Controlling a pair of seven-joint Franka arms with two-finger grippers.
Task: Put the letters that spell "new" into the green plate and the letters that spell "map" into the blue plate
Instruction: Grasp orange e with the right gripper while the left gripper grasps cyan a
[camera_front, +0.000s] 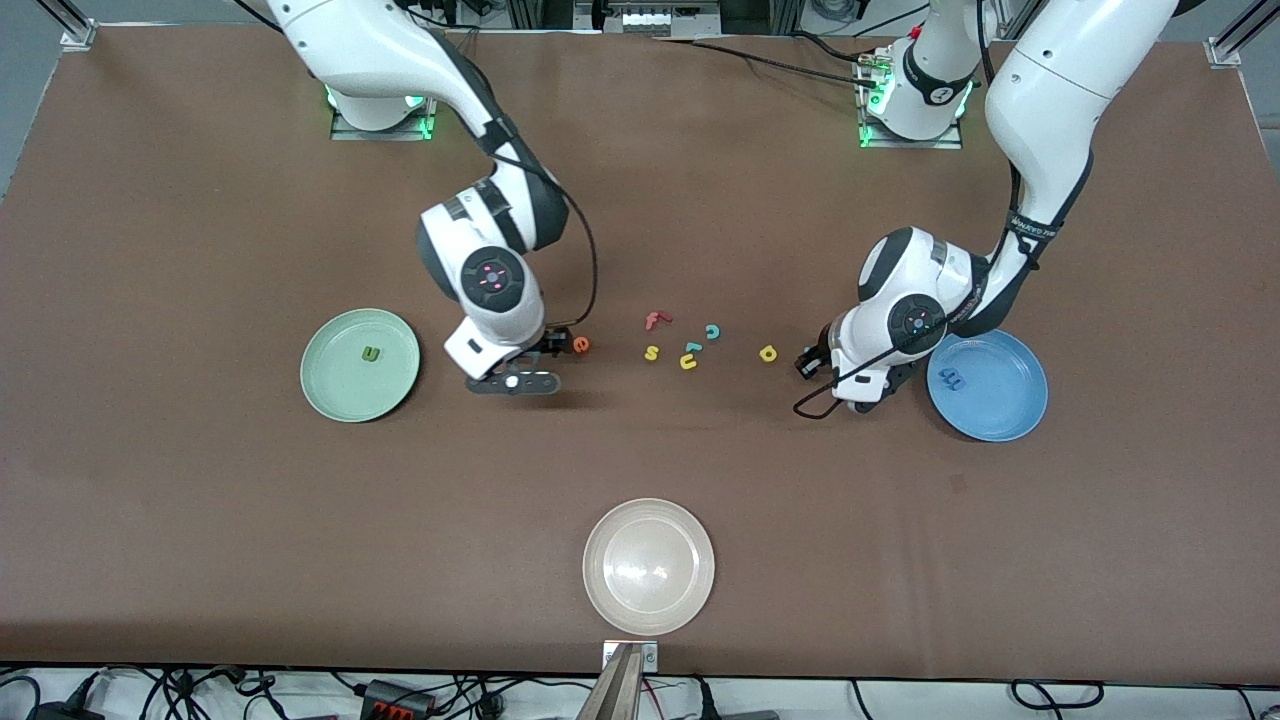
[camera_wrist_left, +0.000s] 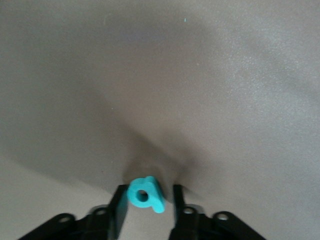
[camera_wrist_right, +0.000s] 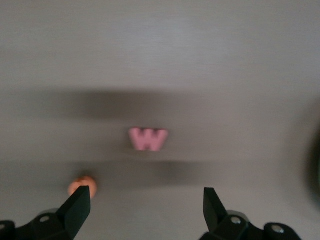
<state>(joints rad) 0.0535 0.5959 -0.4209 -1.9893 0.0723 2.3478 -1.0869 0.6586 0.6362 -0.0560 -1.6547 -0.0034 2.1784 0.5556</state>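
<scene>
The teal p (camera_wrist_left: 145, 196) lies flat on the brown table between the fingers of my left gripper (camera_wrist_left: 149, 191), which stand narrowly apart. One pad touches it and a thin gap shows at the other. In the front view the left gripper (camera_front: 808, 362) is low beside the blue plate (camera_front: 1010, 415), which holds the blue m (camera_front: 950, 378); the yellow a (camera_front: 768, 353) lies close by. My right gripper (camera_wrist_right: 147, 200) is open over the table. The salmon w (camera_wrist_right: 148, 139) lies ahead of it, and the orange e (camera_wrist_right: 82, 185) is by one fingertip. The green plate (camera_front: 335, 390) holds the dark green n (camera_front: 371, 352).
Loose letters lie mid-table between the arms: a red f (camera_front: 655, 320), a teal c (camera_front: 712, 331), a yellow s (camera_front: 651, 352), a yellow u (camera_front: 688, 362) and another teal letter (camera_front: 692, 347). A cream-white plate (camera_front: 648, 566) sits nearer the front camera.
</scene>
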